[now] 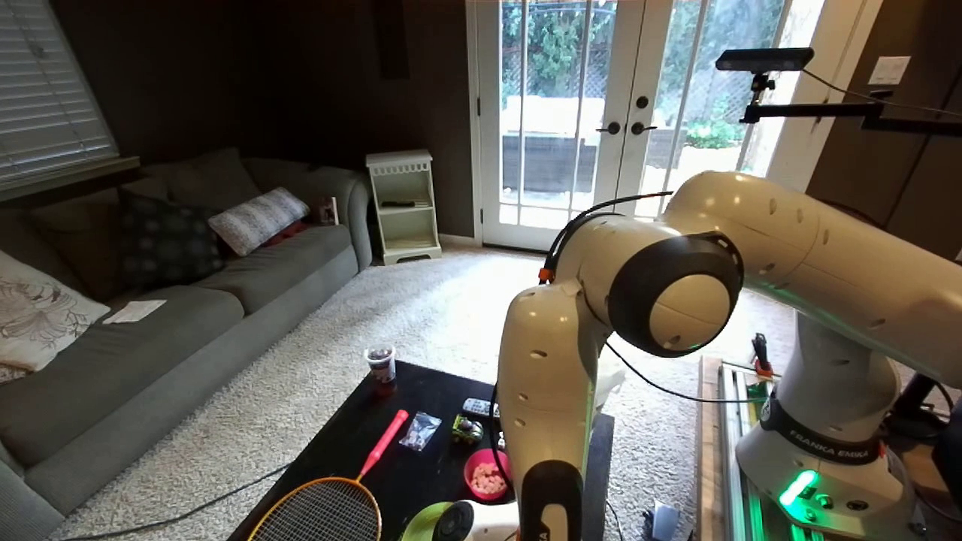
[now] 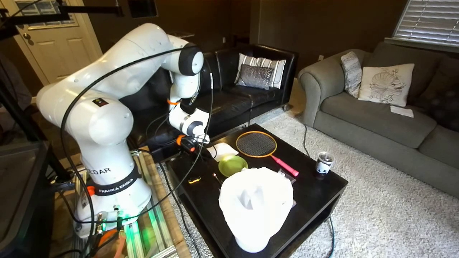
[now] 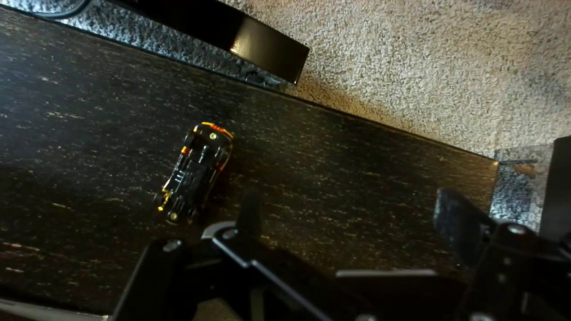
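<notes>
Claw [image 3: 350, 218] gapes wide w/ nothing in it, over blk table [image 3: 352, 156]. Toy car [image 3: 195, 174] lies there, apparently wheels-up, nr one finger [image 3: 250, 214], outside the gap. For a sound grip I'd ctr on it 1st, fingers across its narrow width.
</notes>
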Controlling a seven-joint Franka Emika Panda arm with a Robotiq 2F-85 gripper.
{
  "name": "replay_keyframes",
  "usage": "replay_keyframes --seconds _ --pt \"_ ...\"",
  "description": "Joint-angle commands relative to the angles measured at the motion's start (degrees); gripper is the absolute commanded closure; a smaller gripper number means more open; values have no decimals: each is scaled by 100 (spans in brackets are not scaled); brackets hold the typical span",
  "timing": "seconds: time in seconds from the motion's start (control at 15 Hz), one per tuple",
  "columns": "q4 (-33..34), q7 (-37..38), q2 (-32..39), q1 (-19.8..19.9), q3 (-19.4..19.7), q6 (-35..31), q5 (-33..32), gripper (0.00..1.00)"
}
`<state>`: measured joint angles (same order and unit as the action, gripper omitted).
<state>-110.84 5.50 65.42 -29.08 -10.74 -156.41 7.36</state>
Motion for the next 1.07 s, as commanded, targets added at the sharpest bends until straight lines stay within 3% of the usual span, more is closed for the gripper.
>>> replay_keyframes --seconds 0.0,1.0 --pt "45 136 42 91 -62 23 -206 0" --pt "904 286 878 476 259 640 -177 0"
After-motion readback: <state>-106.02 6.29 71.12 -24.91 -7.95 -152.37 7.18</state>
